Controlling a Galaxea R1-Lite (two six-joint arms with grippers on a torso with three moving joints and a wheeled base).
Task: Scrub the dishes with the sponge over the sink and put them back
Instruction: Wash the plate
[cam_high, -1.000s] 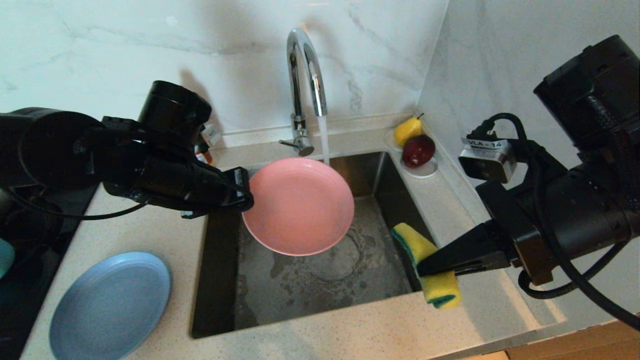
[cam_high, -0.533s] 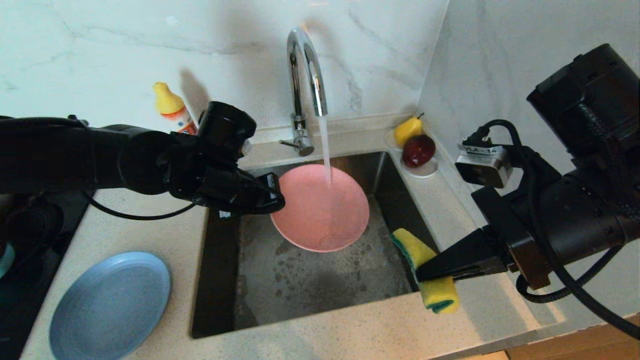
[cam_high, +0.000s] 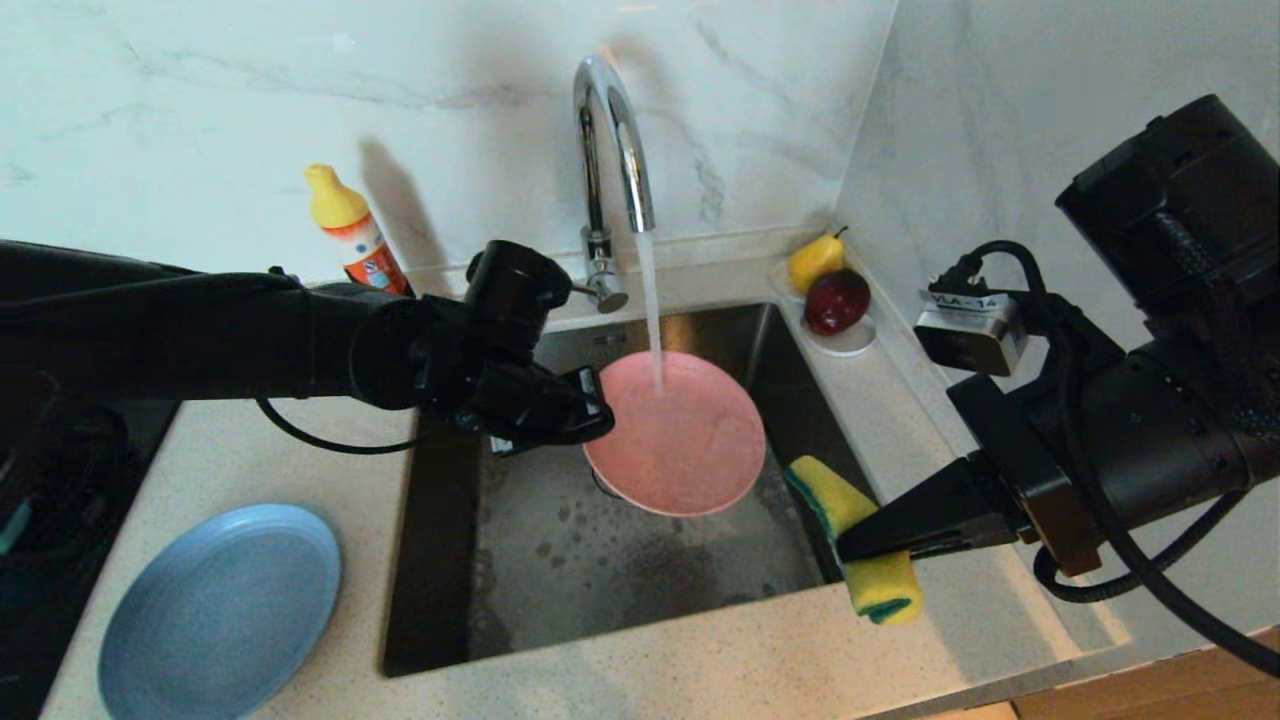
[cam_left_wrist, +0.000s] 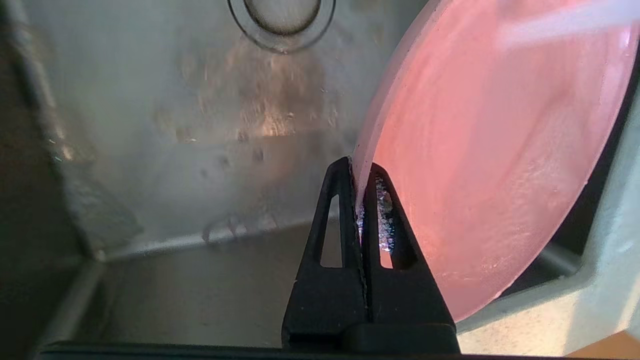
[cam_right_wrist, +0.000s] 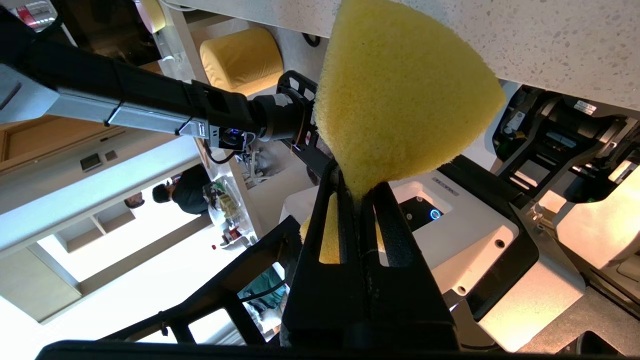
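My left gripper is shut on the rim of the pink plate, holding it tilted inside the sink under the running tap. Water streams onto the plate's face. My right gripper is shut on the yellow sponge with its green layer, held at the sink's front right corner, apart from the plate. The light-blue plate lies on the counter at the front left. The bowl is not recognisable in any view.
An orange bottle with a yellow cap stands at the back wall left of the tap. A white saucer with a yellow pear and a dark red fruit sits in the back right corner. The drain shows on the sink floor.
My left arm has carried the pink plate to the right and down into the sink, under the water stream. The right gripper and sponge have stayed put.
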